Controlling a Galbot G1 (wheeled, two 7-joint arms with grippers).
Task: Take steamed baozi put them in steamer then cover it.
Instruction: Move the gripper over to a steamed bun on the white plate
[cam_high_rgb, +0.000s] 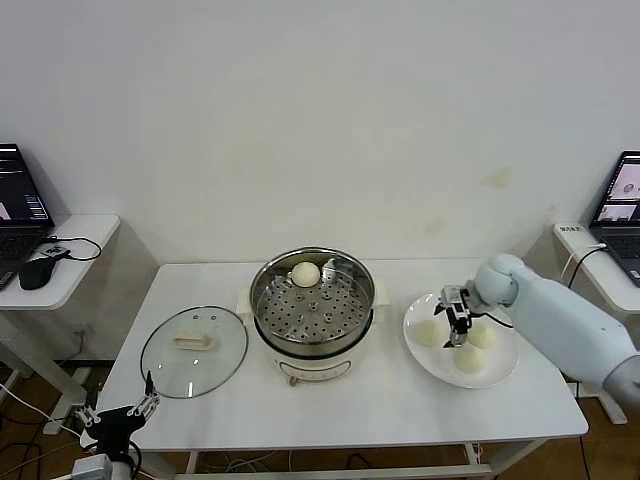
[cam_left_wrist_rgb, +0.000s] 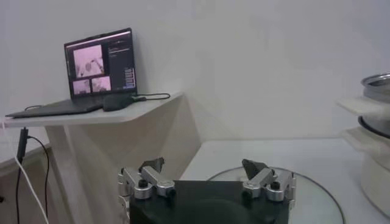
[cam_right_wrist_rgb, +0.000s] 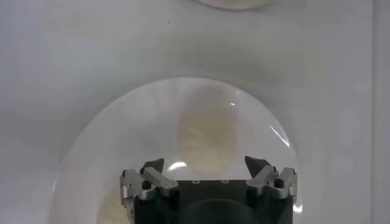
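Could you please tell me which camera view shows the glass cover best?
The head view: the cover lies whole on the table, left of the steamer, handle up. The left wrist view shows only part of its rim beyond the left gripper; the right wrist view shows none.

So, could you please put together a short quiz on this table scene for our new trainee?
1. True or false: the glass lid already sits on the steamer.
2. How many baozi lie on the white plate? A) one B) two C) three
3. Fill in: the right claw hangs open over the ____.

Key
1. False: the lid lies flat on the table, on the steamer's left.
2. C: three on the plate, and one baozi already in the steamer.
3. Plate, above the buns. The left claw waits open at the table's near left corner.
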